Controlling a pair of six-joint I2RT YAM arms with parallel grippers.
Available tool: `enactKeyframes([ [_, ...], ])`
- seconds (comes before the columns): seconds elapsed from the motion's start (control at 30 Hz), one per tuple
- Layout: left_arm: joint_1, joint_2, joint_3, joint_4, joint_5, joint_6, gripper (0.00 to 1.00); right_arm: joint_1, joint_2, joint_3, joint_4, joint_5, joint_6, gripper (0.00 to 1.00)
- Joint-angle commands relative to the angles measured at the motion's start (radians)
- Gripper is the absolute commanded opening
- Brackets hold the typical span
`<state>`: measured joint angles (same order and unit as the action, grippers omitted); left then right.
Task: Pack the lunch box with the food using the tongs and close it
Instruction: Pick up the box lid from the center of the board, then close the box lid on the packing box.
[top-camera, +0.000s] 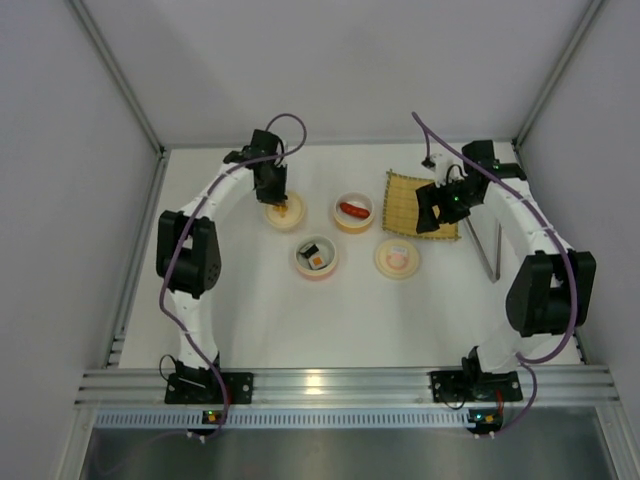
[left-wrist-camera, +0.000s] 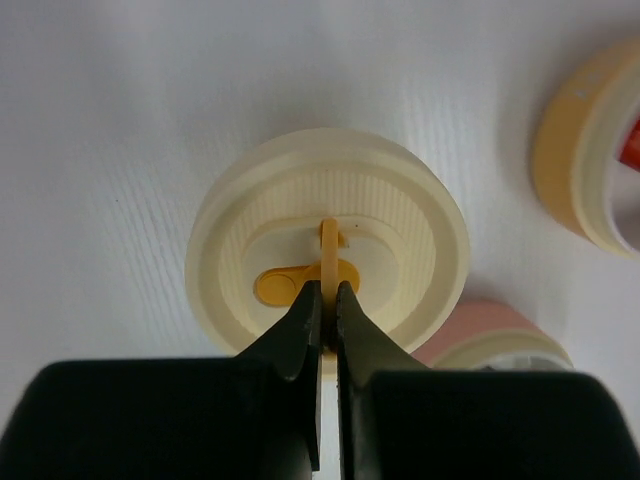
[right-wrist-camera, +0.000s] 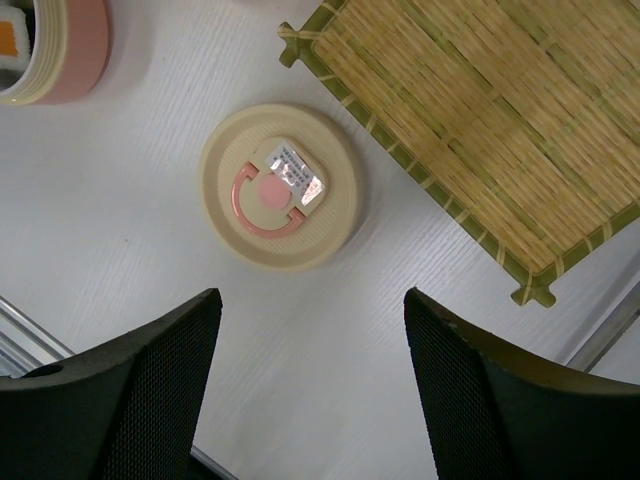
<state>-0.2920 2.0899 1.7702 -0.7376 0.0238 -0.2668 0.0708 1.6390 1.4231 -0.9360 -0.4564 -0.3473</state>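
Observation:
My left gripper (left-wrist-camera: 328, 290) is shut on the upright ring handle of the cream lid with the orange tab (left-wrist-camera: 420, 230), which is lifted just off the table (top-camera: 285, 212). The orange-rimmed bowl (top-camera: 353, 211) holds the red sausage (top-camera: 353, 210). Sushi (top-camera: 316, 257) sits in the pink-rimmed bowl (top-camera: 318, 270). The second lid (right-wrist-camera: 280, 187), with a pink ring handle, lies below my right gripper (right-wrist-camera: 312, 295), which hangs open and empty above the table. The grey tongs (top-camera: 495, 262) lie on the table to the right of the mat, with no gripper on them.
A woven bamboo mat (right-wrist-camera: 480, 120) lies at the back right, beside the pink-handled lid. In the left wrist view the orange bowl (left-wrist-camera: 580, 150) and the pink bowl (left-wrist-camera: 490, 325) stand close to the right of the gripped lid. White enclosure walls ring the table.

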Motion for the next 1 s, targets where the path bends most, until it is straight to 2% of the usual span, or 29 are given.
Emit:
enactKeyframes([
  [0.0, -0.010, -0.191, 0.066, 0.020, 0.204, 0.271, 0.00, -0.025, -0.083, 0.014, 0.000, -0.041, -0.007, 0.73],
  [0.03, -0.016, -0.191, 0.148, -0.003, 0.268, 0.322, 0.00, -0.026, -0.088, 0.007, 0.002, -0.044, -0.004, 0.74],
  [0.13, -0.051, -0.142, 0.317, -0.124, 0.318, 0.434, 0.01, -0.039, -0.107, -0.009, 0.002, -0.050, -0.002, 0.74],
  [0.17, -0.064, -0.120, 0.418, -0.149, 0.312, 0.460, 0.01, -0.043, -0.108, -0.015, -0.003, -0.050, -0.002, 0.75],
  [0.27, -0.136, -0.038, 0.550, -0.238, 0.297, 0.518, 0.00, -0.062, -0.130, -0.033, -0.001, -0.064, 0.010, 0.75],
  [0.37, -0.218, 0.005, 0.560, -0.238, 0.314, 0.526, 0.00, -0.120, -0.153, -0.073, 0.023, -0.087, 0.034, 0.79],
  [0.5, -0.303, 0.065, 0.563, -0.221, 0.262, 0.557, 0.00, -0.164, -0.185, -0.118, 0.048, -0.097, 0.060, 0.81],
  [0.63, -0.341, 0.123, 0.592, -0.194, 0.223, 0.557, 0.00, -0.195, -0.222, -0.162, 0.075, -0.114, 0.102, 0.99],
  [0.73, -0.342, 0.180, 0.642, -0.200, 0.209, 0.545, 0.00, -0.204, -0.260, -0.202, 0.089, -0.123, 0.123, 1.00],
  [0.97, -0.343, 0.248, 0.644, -0.194, 0.180, 0.534, 0.00, -0.206, -0.321, -0.210, 0.083, -0.134, 0.143, 0.99],
])
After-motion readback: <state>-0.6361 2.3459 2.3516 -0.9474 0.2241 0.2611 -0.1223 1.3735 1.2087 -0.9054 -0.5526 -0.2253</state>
